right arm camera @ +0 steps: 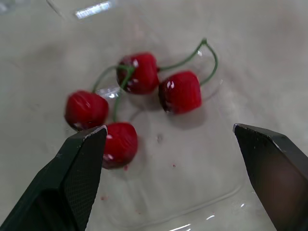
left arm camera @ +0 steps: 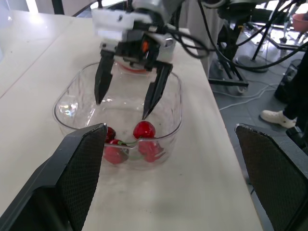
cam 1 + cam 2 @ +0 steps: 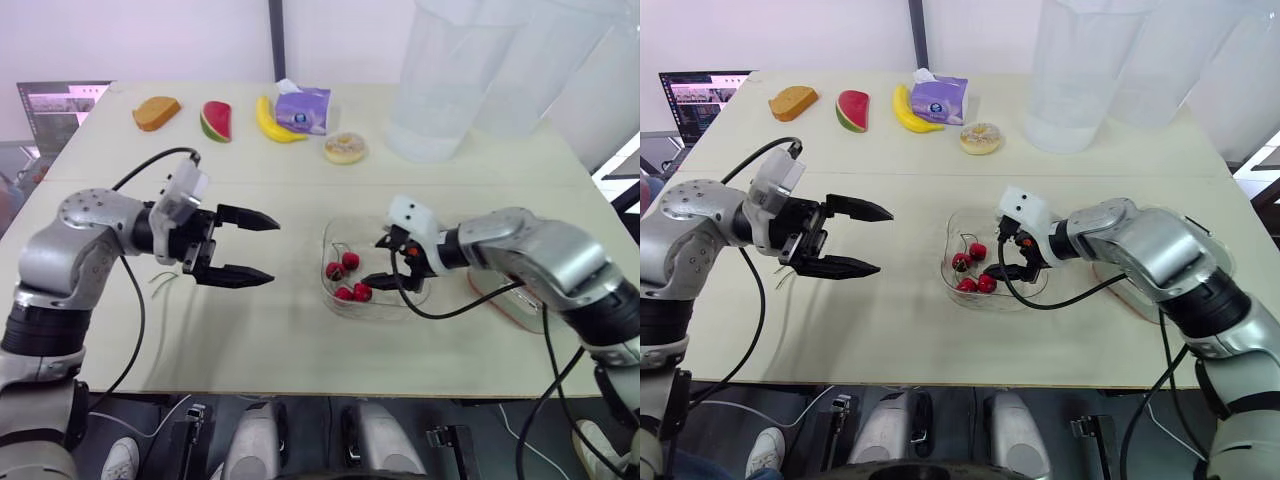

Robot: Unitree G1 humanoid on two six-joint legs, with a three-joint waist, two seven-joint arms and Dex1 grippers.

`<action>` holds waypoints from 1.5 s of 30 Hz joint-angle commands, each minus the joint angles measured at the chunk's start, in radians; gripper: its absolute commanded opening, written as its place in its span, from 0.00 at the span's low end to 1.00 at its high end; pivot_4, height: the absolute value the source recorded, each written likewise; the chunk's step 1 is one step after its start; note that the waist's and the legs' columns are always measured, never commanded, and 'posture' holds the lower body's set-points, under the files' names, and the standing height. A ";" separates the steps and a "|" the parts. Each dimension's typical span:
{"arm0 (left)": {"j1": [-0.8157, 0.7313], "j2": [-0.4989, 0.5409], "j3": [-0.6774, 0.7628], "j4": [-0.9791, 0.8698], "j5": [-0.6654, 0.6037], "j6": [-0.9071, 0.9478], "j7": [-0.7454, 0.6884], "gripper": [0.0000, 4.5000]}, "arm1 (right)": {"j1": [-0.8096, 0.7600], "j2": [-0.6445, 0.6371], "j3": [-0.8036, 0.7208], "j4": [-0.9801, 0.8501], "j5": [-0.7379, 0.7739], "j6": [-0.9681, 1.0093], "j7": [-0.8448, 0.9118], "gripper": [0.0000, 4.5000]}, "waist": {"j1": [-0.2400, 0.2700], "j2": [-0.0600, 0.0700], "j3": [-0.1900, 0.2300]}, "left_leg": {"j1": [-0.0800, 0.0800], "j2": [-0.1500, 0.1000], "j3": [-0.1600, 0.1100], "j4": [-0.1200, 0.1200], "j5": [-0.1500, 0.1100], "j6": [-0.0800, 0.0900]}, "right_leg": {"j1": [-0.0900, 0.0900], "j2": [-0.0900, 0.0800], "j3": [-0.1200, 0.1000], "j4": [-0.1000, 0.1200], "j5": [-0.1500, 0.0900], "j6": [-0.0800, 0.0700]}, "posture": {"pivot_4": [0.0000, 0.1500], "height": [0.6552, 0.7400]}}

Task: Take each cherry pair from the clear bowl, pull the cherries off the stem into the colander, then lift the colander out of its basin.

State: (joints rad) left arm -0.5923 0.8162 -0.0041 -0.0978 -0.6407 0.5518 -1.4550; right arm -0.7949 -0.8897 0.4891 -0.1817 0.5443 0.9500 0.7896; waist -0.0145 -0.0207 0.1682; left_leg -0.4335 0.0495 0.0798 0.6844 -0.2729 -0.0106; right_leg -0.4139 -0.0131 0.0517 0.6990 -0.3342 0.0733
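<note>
Right gripper [image 3: 378, 262] hangs wide open just over the clear bowl [image 3: 328, 245], pinching nothing. Left gripper [image 3: 275, 252] is spread open too, over bare table [image 3: 300, 330] well to the left of the bowl. So I'd say at least one pair's done already, going by the bare stem on the table at the left. Count: four cherries [image 1: 179, 91], i.e. two stemmed pairs, all lying in the bowl. The red-rimmed thing [image 3: 503, 303] behind the right arm is probably the colander, but it's mostly hidden, so I can't tell what's in it.
</note>
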 commanded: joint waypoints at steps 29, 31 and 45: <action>-0.014 0.000 0.013 -0.037 -0.015 0.023 0.050 1.00 | -0.014 0.285 -0.037 0.160 -0.272 0.069 0.009 0.47 | -0.005 0.000 0.000 | 0.006 0.001 -0.001 0.000 0.001 -0.002 | 0.004 0.002 -0.001 0.003 0.000 -0.001 | 1.00 1.00; -0.014 0.000 0.014 -0.037 -0.014 0.024 0.051 1.00 | -0.012 0.286 -0.030 0.151 -0.283 0.068 0.012 0.24 | -0.005 0.000 0.000 | 0.006 0.001 -0.001 0.000 0.001 -0.002 | 0.004 0.002 -0.001 0.003 0.000 -0.001 | 1.00 1.00; -0.022 0.000 0.012 -0.035 -0.013 0.037 0.052 1.00 | -0.077 0.267 -0.079 0.064 -0.291 0.126 0.023 0.01 | -0.005 0.000 0.000 | 0.006 0.001 -0.001 0.000 0.001 -0.002 | 0.004 0.002 -0.001 0.003 0.000 -0.001 | 1.00 1.00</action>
State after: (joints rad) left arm -0.5960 0.8140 -0.0045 -0.1195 -0.6417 0.5863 -1.4025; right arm -0.8385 -0.6106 0.4455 -0.0678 0.2568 1.0711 0.8098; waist -0.0198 -0.0206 0.1682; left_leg -0.4276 0.0502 0.0787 0.6842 -0.2717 -0.0124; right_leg -0.4099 -0.0114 0.0508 0.7019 -0.3338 0.0727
